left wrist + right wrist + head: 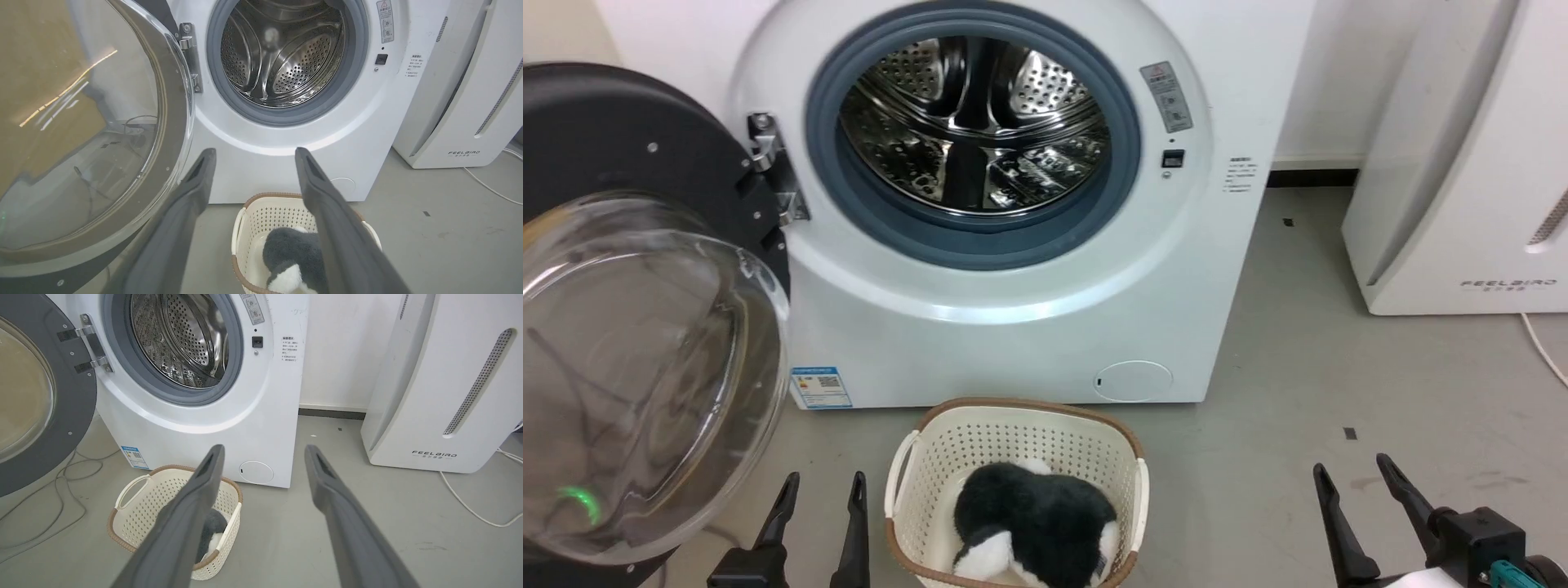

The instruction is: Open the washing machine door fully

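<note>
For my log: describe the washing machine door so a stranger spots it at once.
Find the white washing machine with its steel drum exposed. Hinged at its left, the washing machine door stands swung open: a black disc with a clear domed glass bowl, unlike the grey rubber gasket ringing the drum.

Laundry corner: white front-loading washing machine (1013,343), cream laundry basket (1013,445), bare grey floor (1339,367).

Dark tapered fingers (780,510), black wrist housing (1478,535)

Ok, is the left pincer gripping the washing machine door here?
No, the left pincer stands open and empty beside the washing machine door.
</note>
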Tool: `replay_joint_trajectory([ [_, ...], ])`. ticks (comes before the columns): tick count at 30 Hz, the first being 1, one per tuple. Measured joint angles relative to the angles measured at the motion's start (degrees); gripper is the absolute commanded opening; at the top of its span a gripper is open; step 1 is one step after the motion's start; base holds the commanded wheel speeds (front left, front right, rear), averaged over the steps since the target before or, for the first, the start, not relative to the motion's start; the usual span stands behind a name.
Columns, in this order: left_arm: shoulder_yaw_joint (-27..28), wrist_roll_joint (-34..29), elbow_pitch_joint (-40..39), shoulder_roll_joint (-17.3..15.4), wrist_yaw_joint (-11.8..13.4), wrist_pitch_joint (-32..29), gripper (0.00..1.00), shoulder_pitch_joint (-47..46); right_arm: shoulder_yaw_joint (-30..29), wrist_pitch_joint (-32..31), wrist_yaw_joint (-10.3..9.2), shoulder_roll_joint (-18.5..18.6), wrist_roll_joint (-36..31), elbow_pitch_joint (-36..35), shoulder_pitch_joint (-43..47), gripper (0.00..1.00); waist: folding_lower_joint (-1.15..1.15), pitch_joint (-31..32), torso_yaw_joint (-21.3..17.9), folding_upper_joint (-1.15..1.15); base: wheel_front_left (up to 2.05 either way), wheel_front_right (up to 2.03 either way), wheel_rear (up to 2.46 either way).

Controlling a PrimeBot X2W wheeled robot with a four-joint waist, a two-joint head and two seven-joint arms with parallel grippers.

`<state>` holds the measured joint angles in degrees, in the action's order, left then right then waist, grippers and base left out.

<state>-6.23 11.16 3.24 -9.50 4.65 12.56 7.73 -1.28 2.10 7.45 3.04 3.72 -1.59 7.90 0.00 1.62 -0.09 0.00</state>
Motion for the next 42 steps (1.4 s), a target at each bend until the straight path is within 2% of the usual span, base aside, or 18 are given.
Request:
replay_joint_trajectory([
  [3,-0.1,-0.1,0.1,0.0,0.3,0.0,1.0,0.0,0.1,0.0,0.0,0.0,0.0,-0.3,0.1,1.0,0.0,-0.1,-0.4,0.0,0.0,0.0,0.0],
  [4,-0.1,0.0,0.1,0.0,0.4,0.0,0.0,0.0,0.2,0.0,0.0,0.0,0.0,-0.3,0.1,0.0,0.0,-0.2,-0.5,0.0,0.0,0.0,0.0],
  [42,1.5,-2.6,-0.6,1.7,-0.8,-3.5,0.0,-1.0,0.3,-0.5,0.0,0.0,-0.7,0.1,-1.4,0.0,0.0,-0.6,-0.3,0.0,0.0,0.0,0.0],
])
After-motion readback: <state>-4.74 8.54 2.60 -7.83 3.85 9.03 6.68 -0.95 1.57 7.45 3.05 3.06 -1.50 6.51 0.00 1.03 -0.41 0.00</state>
